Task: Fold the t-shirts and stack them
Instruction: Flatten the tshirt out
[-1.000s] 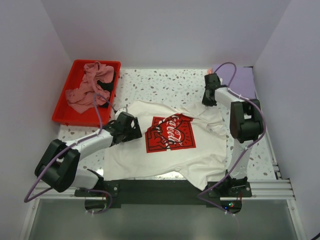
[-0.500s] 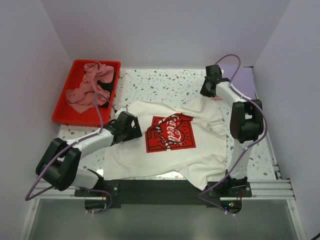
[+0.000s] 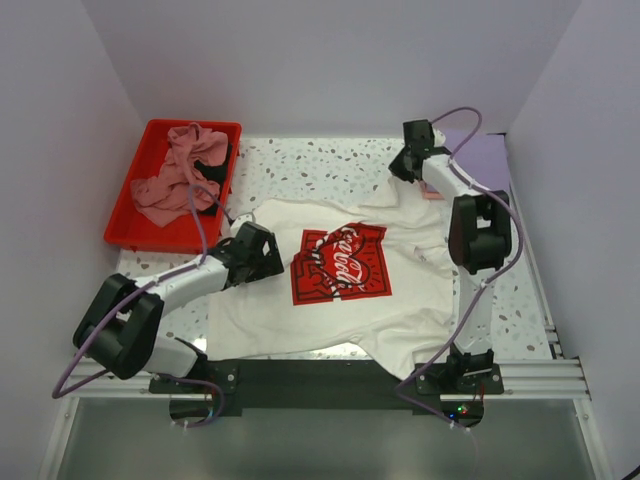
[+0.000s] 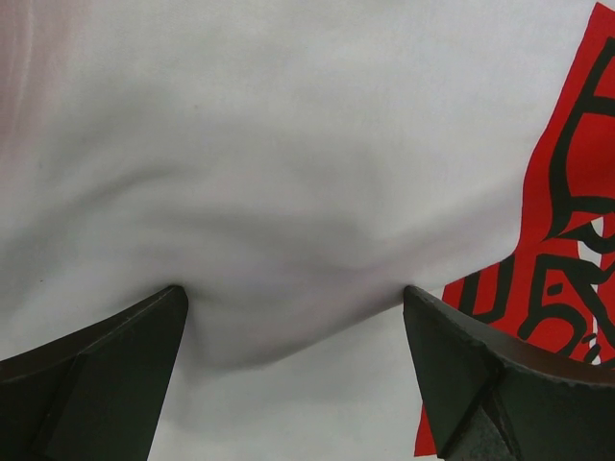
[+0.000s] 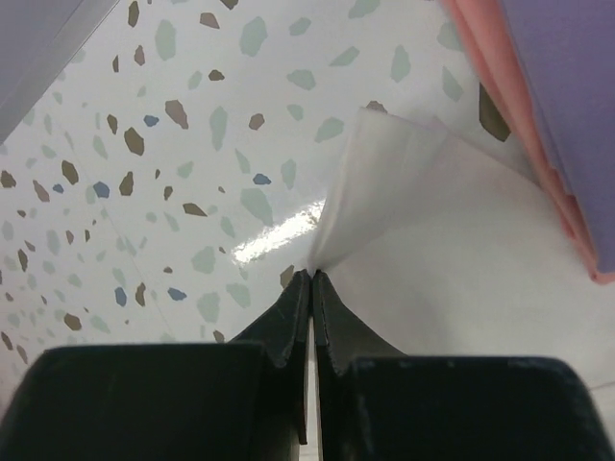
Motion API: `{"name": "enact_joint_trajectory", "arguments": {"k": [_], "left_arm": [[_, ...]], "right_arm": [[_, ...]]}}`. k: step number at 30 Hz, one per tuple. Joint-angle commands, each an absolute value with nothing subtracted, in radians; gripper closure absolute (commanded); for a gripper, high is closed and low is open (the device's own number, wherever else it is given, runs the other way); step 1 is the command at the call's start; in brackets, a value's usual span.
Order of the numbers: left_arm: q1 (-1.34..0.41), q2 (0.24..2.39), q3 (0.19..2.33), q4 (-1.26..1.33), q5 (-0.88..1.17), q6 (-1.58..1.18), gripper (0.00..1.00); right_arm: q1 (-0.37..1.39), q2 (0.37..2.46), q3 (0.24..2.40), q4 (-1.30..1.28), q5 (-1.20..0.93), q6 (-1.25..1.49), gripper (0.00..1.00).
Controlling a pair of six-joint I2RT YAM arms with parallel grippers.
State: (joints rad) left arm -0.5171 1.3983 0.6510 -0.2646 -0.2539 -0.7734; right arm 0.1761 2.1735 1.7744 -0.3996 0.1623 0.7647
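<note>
Speckled terrazzo tabletop (image 3: 330,170): you've got the white cloth tee w/ red square print (image 3: 400,300) spread flat, just right of the red plastic tray (image 3: 125,215). Your L gripper (image 4: 295,298) rests on it, jaws apart (tray side). R gripper (image 5: 312,279), farthest from the tray, is pinched tight on the tee's corner.

White flowing script reading Coca-Cola runs across the red square print (image 3: 341,264) on the chest of a white t-shirt (image 3: 300,315), seen from above at a slant. The left wrist view shows only an edge of that print, its black lines unreadable
</note>
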Motion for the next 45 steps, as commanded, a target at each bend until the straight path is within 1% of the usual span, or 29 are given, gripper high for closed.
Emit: {"name": "enact_joint_trajectory", "arguments": {"k": [1,3,4,6,7,8,9,11,12,13,14,15,17,18,20,21,24,27,30,31,32,35,40,45], "left_arm": [[-0.506,1.420,0.678,-0.296,-0.279,-0.765,0.00],[-0.506,1.425,0.681,-0.295,-0.278,-0.765,0.00],[-0.506,1.425,0.684,-0.291,-0.275,-0.767,0.00],[-0.506,1.428,0.684,-0.285,-0.265,-0.765,0.00],[-0.506,1.428,0.689,-0.285,-0.265,-0.765,0.00],[-0.506,1.428,0.692,-0.288,-0.265,-0.764,0.00],[-0.506,1.428,0.693,-0.296,-0.270,-0.759,0.00],[-0.506,1.422,0.695,-0.299,-0.275,-0.761,0.00],[-0.506,1.413,0.693,-0.301,-0.276,-0.761,0.00],[-0.506,1.408,0.689,-0.296,-0.276,-0.761,0.00],[-0.506,1.405,0.686,-0.293,-0.276,-0.758,0.00],[-0.506,1.402,0.683,-0.290,-0.276,-0.756,0.00],[-0.506,1.404,0.683,-0.291,-0.275,-0.752,0.00],[-0.506,1.401,0.684,-0.296,-0.272,-0.750,0.00],[-0.506,1.397,0.680,-0.299,-0.272,-0.747,0.00],[-0.506,1.390,0.672,-0.299,-0.273,-0.746,0.00],[-0.506,1.371,0.663,-0.298,-0.272,-0.745,0.00],[-0.506,1.348,0.655,-0.301,-0.270,-0.742,0.00],[-0.506,1.330,0.650,-0.302,-0.271,-0.739,0.00],[-0.506,1.327,0.652,-0.304,-0.273,-0.739,0.00],[-0.506,1.324,0.653,-0.308,-0.276,-0.739,0.00],[-0.506,1.315,0.653,-0.310,-0.282,-0.738,0.00],[-0.506,1.316,0.650,-0.311,-0.285,-0.739,0.00],[-0.506,1.319,0.646,-0.305,-0.285,-0.742,0.00]], "right_arm": [[0.202,2.212,1.859,-0.334,0.187,0.932,1.00],[0.210,2.239,1.879,-0.328,0.222,1.041,0.95],[0.210,2.244,1.875,-0.316,0.244,1.092,0.95],[0.209,2.244,1.842,-0.206,0.245,1.248,0.95],[0.210,2.247,1.823,-0.165,0.233,1.293,0.93],[0.210,2.253,1.828,-0.131,0.224,1.333,0.88],[0.210,2.272,1.845,-0.135,0.218,1.356,0.71],[0.209,2.298,1.951,-0.213,0.187,1.312,0.57],[0.210,2.307,1.983,-0.231,0.169,1.227,0.52],[0.210,2.321,2.021,-0.235,0.147,1.177,0.51],[0.209,2.327,2.038,-0.242,0.061,1.128,0.47],[0.206,2.335,2.063,-0.270,0.031,1.029,0.36],[0.206,2.330,2.115,-0.349,0.002,0.912,0.36],[0.206,2.319,2.114,-0.373,-0.026,0.806,0.33],[0.203,2.280,2.079,-0.435,-0.032,0.712,0.30],[0.202,2.269,2.068,-0.461,-0.037,0.624,0.28],[0.201,2.231,2.020,-0.558,-0.038,0.470,0.27],[0.201,2.203,1.938,-0.603,-0.014,0.379,0.28],[0.201,2.192,1.859,-0.618,-0.003,0.341,0.31],[0.201,2.191,1.847,-0.617,-0.008,0.336,0.31],[0.201,2.187,1.836,-0.611,-0.015,0.330,0.35],[0.201,2.197,1.810,-0.604,-0.038,0.327,0.37],[0.201,2.210,1.796,-0.601,-0.012,0.322,0.39],[0.201,2.232,1.816,-0.574,-0.006,0.330,0.46]]}}
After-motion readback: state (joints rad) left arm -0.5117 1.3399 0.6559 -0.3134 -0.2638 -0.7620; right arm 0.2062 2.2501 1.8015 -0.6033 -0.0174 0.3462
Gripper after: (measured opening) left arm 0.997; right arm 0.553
